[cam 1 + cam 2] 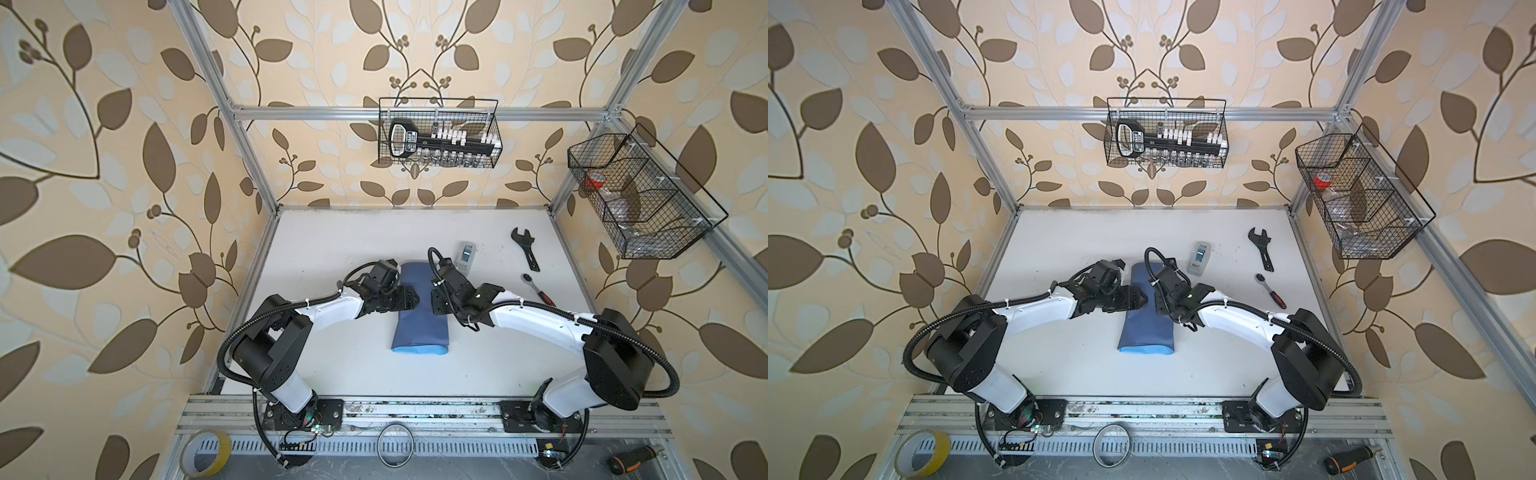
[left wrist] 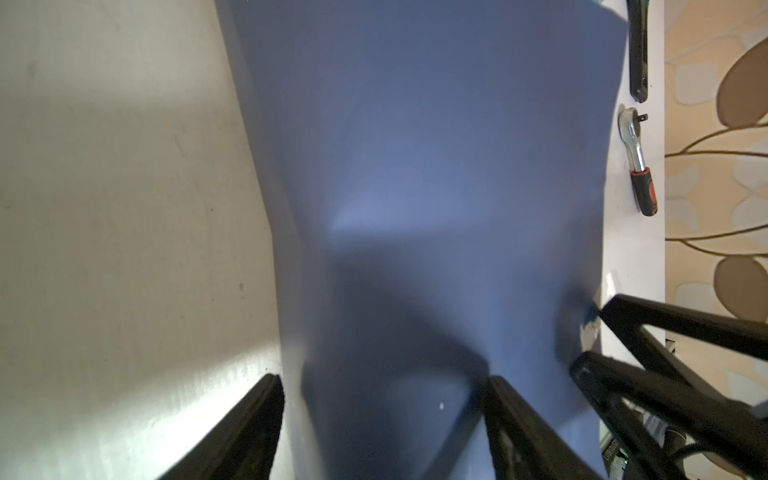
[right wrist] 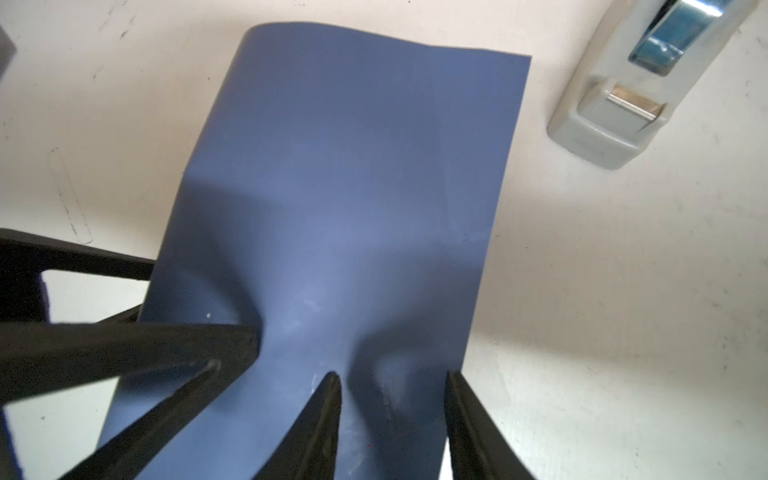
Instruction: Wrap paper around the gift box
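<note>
Top views both showed the paper (image 1: 419, 332) lying mid-table as a long sleeve, light-blue lip nearest, its long axis running away toward the back wall. You had the left gripper (image 2: 384, 380) spread wide and the right gripper (image 3: 392, 376) part-open, both pressing it mid-length, likely pinning the wrap. The gift box was hidden, presumably inside.

On the white tabletop (image 1: 324, 249), grey tape dispenser (image 1: 466, 254), black adjustable wrench (image 1: 526, 248) and red-handled ratchet (image 1: 537, 289) near one another, with back wire basket (image 1: 384, 124) of sockets and side wire basket (image 1: 673, 224) hung above, yellow tape roll (image 1: 222, 451) and screwdriver (image 1: 631, 458) along the front.
</note>
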### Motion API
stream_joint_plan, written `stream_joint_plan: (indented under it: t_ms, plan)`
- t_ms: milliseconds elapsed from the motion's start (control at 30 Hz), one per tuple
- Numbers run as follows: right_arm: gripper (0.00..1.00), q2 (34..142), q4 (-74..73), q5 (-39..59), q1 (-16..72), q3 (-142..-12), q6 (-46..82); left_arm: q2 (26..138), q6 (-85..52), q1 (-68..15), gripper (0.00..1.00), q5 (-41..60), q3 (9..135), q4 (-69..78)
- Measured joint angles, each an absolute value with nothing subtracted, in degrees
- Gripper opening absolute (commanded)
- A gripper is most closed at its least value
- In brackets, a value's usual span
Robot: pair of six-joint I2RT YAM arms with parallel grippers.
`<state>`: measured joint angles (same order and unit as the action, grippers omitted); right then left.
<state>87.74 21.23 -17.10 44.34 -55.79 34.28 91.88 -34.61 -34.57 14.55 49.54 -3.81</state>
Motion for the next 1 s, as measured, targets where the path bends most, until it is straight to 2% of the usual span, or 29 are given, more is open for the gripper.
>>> stream_joint_plan:
  t_ms: [1000]
  plan:
    - [0.46,88.4,15.0,-11.4,41.5,-52.8,35.2,91.9,-34.6,-34.6,0.76,14.5,49.5,-3.8]
